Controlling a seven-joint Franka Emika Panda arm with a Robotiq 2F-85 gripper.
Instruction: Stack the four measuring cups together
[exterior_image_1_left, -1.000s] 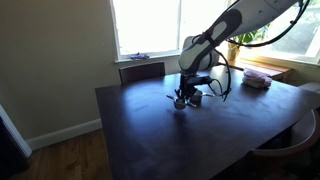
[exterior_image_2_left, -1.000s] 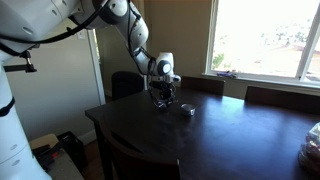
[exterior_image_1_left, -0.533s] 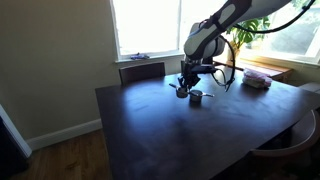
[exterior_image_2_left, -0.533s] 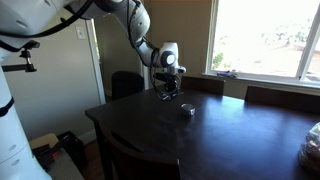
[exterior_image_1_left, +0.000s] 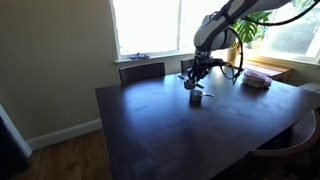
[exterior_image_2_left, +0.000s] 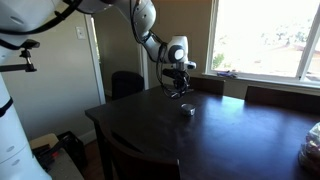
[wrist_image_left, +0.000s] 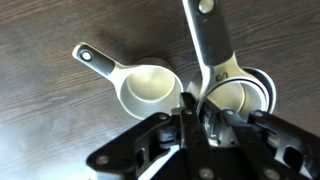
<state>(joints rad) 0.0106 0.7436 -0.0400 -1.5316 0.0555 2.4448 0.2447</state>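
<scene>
Pinching the rim of a small round grey-silver metal measuring cup (wrist_image_left: 236, 94) between clenched fingers of black gripper (wrist_image_left: 196, 108); similar cup (wrist_image_left: 148, 88) just beside.

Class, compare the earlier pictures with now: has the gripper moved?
Yes. The gripper, shut on a measuring cup, has risen from the table and is now above the other cup resting there.
</scene>
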